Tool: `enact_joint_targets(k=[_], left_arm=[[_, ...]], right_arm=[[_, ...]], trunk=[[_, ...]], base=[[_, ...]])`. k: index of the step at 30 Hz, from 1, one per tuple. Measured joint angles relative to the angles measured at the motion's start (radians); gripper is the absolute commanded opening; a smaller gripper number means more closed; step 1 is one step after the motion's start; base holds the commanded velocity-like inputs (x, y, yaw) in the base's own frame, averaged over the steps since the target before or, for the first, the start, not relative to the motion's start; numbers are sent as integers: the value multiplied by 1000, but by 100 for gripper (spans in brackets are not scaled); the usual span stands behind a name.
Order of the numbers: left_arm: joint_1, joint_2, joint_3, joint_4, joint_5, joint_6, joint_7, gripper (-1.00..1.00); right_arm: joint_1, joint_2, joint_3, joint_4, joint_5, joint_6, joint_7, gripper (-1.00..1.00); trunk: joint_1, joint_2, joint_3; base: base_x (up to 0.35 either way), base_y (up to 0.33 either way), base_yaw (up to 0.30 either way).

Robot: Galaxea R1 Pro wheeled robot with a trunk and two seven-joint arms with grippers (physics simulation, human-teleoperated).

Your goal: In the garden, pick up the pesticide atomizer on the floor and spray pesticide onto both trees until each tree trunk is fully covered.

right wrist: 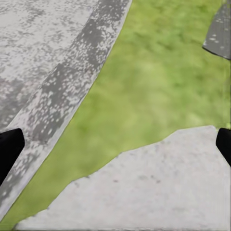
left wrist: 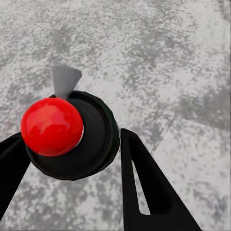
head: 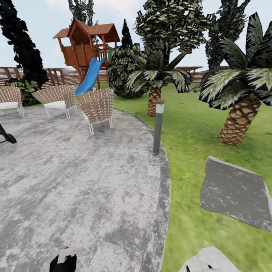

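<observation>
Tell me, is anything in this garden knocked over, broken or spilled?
Nothing stands out. The three wicker chairs stand upright on the grey paving, the lamp post stands straight at its edge, and the slide leans on the wooden playhouse. The left gripper holds the pesticide atomizer, nothing spilled.

Matte black end effector [left wrist: 72, 163] fingers [left wrist: 149, 187] — slim, tapering

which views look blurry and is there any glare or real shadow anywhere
Head view: grass smeared, paving mottled, no distinct cast shadows under the chairs. Left wrist view: soft highlight on the atomizer's red top, held between the left pincer fingers. Right wrist view: grass is a blurry green wash; stone edges stay crisp.
</observation>
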Motion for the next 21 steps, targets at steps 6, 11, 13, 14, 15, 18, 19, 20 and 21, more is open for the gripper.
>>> enact_joint_targets(k=[6,11,13,14,15,18,19,20,21], left_arm=[[0,0,0,0,0,0,0,-100],[0,0,0,0,1,0,0,-100],[0,0,0,0,0,0,0,-100],[0,0,0,0,0,0,0,-100],[0,0,0,0,0,0,0,-100],[0,0,0,0,0,0,0,-100],[0,0,0,0,0,0,0,-100],[0,0,0,0,0,0,0,-100],[0,0,0,0,1,0,0,-100]], right_arm=[[0,0,0,0,0,-1,0,100],[0,0,0,0,0,-1,0,100],[0,0,0,0,0,-1,0,100],[0,0,0,0,0,-1,0,100],[0,0,0,0,0,-1,0,100],[0,0,0,0,0,-1,0,100],[0,0,0,0,0,-1,0,100],[0,0,0,0,0,-1,0,100],[0,0,0,0,0,-1,0,100]], trunk=[[0,0,3],[0,0,6],[0,0,7],[0,0,8],[0,0,9],[0,0,10],[0,0,11],[0,0,11],[0,0,12]], base=[[0,-270,-275],[0,-270,-275],[0,-270,-275],[0,-270,-276],[0,-270,-276],[0,-270,-276],[0,-270,-277],[0,-270,-278],[0,-270,-279]])
